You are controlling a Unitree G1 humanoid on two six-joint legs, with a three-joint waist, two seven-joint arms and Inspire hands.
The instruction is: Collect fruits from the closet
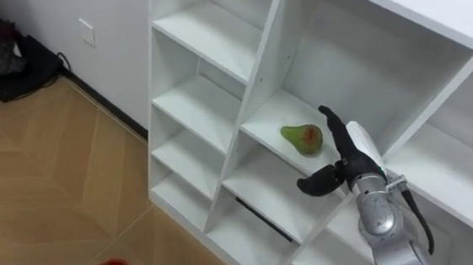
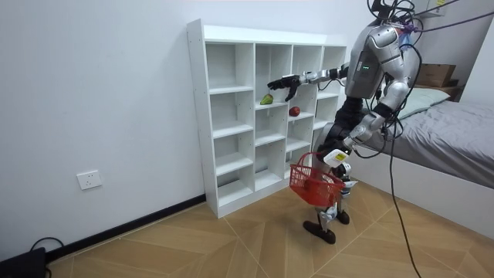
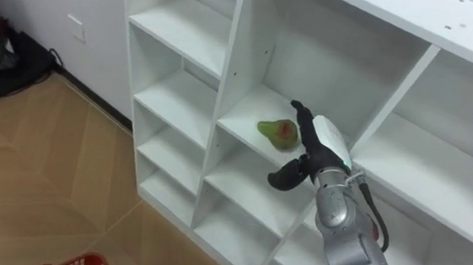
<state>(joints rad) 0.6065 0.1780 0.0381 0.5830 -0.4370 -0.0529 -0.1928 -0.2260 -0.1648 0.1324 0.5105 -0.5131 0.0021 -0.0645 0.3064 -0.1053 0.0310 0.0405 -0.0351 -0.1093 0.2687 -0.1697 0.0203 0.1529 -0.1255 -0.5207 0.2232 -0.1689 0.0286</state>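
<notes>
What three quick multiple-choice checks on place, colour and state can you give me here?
1. Where is the pear? A on a shelf; B on the floor; C atop the unit.
2. What colour is the basket? A blue; B red; C white.
3. How is the right hand? A open beside the pear; B shut on the pear; C shut, empty.
Answers: 1 A, it lies on a white shelf; 2 B, it is red, hanging from the left hand; 3 A, its fingers are spread, not closed round the pear.
</notes>
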